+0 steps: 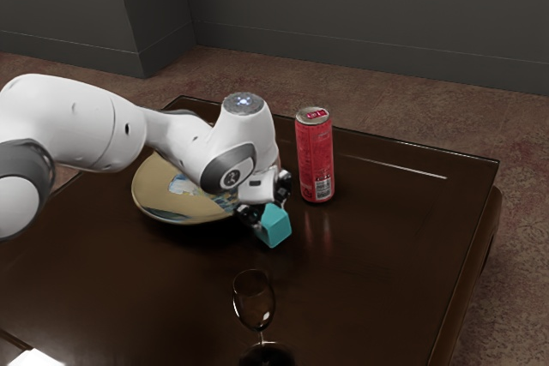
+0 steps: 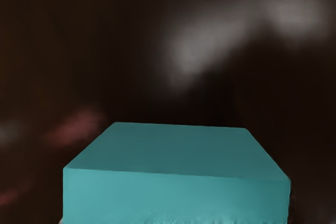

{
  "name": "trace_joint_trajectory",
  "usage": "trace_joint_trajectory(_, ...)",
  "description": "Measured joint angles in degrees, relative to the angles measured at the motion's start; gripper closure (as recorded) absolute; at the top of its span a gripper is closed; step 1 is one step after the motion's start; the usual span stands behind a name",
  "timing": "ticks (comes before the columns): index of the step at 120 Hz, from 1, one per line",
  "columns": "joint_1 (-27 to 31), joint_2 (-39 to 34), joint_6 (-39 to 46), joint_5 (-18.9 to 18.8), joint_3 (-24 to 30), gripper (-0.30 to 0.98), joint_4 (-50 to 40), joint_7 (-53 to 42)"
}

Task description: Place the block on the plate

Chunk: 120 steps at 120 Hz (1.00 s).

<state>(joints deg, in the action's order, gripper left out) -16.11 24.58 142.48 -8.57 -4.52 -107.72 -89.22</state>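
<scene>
My gripper (image 1: 270, 213) is at the middle of the exterior view, beside the plate, shut on the teal block. The block (image 1: 275, 228) sticks out tilted from between the fingers, just off the plate's edge on the exterior view's right. In the wrist view, the block (image 2: 176, 153) is large at the lower edge, close under the hand. The round tan plate (image 1: 160, 195) has a blue and white pattern; my arm and hand hide part of it.
A tall red can (image 1: 315, 160) stands close to the hand, toward the exterior view's right. Nearer the camera is a clear stemmed glass (image 1: 255, 301). All stand on a dark glossy table (image 1: 377, 255). A bright white patch lies at the exterior view's lower left corner.
</scene>
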Motion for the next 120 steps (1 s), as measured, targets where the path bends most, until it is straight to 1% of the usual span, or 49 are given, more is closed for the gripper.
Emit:
trace_joint_trajectory(10,0.18,-3.77,-0.77,0.61,0.06,0.34,-2.01,0.0)
trace_joint_trajectory(19,1.67,-7.99,-2.28,1.15,0.03,0.35,-3.25,0.05)
trace_joint_trajectory(31,4.73,-10.15,-4.36,1.5,-0.3,0.36,-0.68,0.08)
trace_joint_trajectory(41,8.44,-7.75,-5.8,2.13,-1.39,0.35,3.3,0.1)
trace_joint_trajectory(54,13.51,-3.26,-6.73,3.6,-2.29,0.36,5.45,0.14)
trace_joint_trajectory(73,15.41,4.11,-7.61,4.54,-2.86,0.35,12.98,0.19)
trace_joint_trajectory(84,15.62,5.91,-7.99,4.62,-3.0,0.23,14.85,0.18)
trace_joint_trajectory(95,15.48,5.82,-8.48,4.77,-3.01,0.15,16.34,0.17)
trace_joint_trajectory(99,14.7,3.75,-9.4,4.84,-3.03,0.13,16.42,0.55)
trace_joint_trajectory(105,12.97,-1.65,-13.37,4.86,-3.21,0.1,16.37,3.26)
trace_joint_trajectory(114,6.76,-11.14,-23.48,4.61,-4.08,0.07,16.4,11.72)
trace_joint_trajectory(120,3.22,-15.64,-30.12,4.33,-4.81,0.06,16.42,18.23)
